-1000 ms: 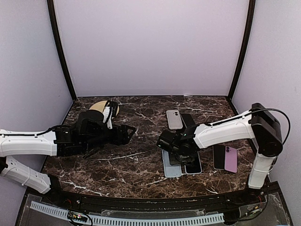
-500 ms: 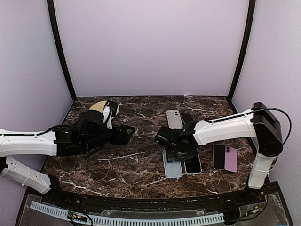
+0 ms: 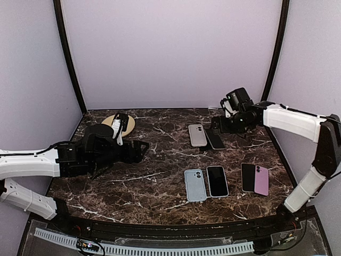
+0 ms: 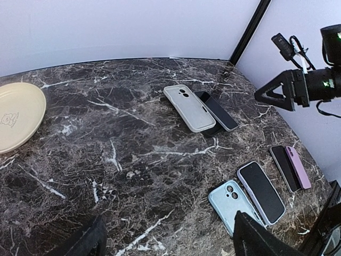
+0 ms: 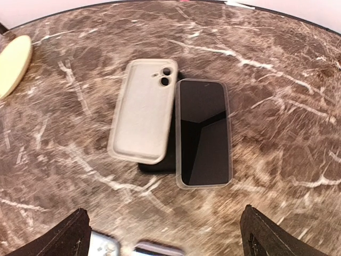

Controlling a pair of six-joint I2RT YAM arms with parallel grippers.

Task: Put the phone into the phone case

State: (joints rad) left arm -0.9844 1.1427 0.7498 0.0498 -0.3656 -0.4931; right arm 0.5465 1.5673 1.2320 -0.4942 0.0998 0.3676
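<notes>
Dark marble bench (image 3: 160, 184). Right claw (image 5: 169, 237) hangs spread and empty above the phone (image 5: 204, 132) lying against the pale case (image 5: 143, 109), lining up a pick, I'd guess. Left claw (image 4: 168, 242) spread, parked aside.

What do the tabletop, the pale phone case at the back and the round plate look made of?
Tabletop: dark marble or a marble-look laminate, white veins, slight sheen. Pale phone case: likely soft silicone or rubbery plastic, matte, rounded edges. Plate: cream ceramic or melamine, smooth raised rim; cannot tell which.
</notes>
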